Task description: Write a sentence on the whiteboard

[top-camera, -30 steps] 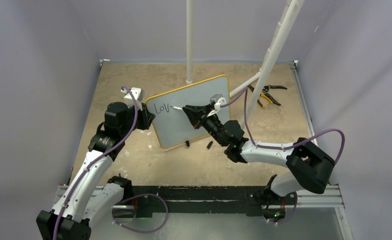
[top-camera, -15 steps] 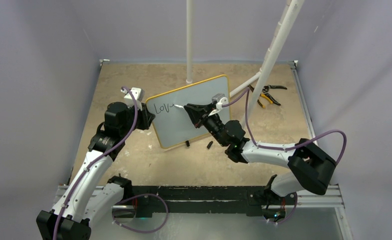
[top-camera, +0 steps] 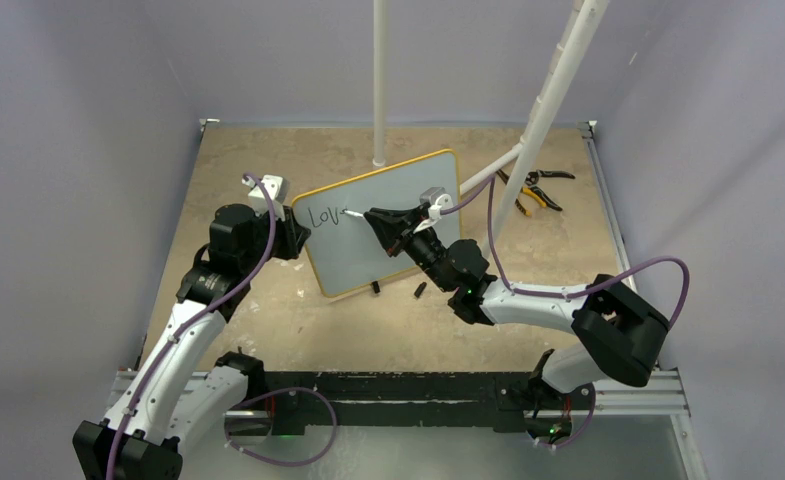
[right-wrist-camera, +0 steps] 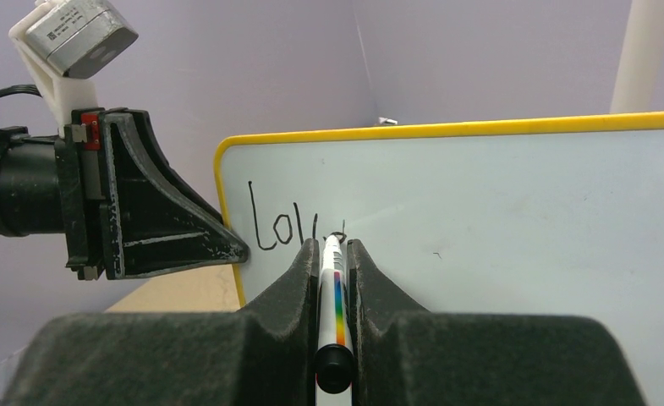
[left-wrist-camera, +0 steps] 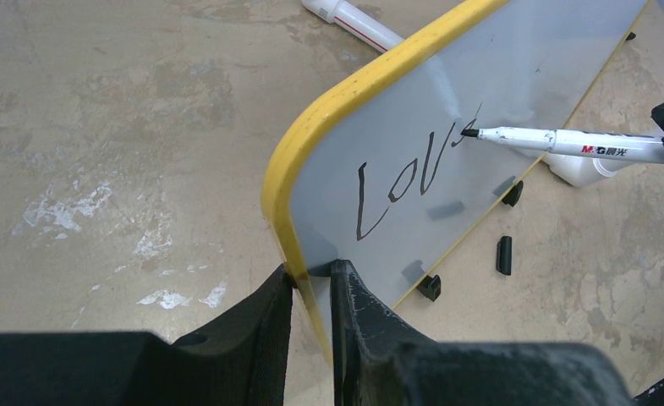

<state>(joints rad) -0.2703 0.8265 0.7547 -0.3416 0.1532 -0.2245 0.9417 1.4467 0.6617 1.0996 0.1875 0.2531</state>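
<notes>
- Left fingers (left-wrist-camera: 265,309) pinch the whiteboard (left-wrist-camera: 480,93) by its yellow edge.
- Right fingers (right-wrist-camera: 299,279) clamp a marker (right-wrist-camera: 332,279), its tip on the whiteboard beside "Lov"; next, likely, the rest of the fourth letter.

pale lilac walls (top-camera: 68,150) enclose a mottled beige tabletop (top-camera: 298,325) crossed by white poles (top-camera: 379,80).

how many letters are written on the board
3: L, o and V, in a row at the whiteboard's left end. A fourth mark at the marker's tip is only a partly written letter, not counted.
</notes>
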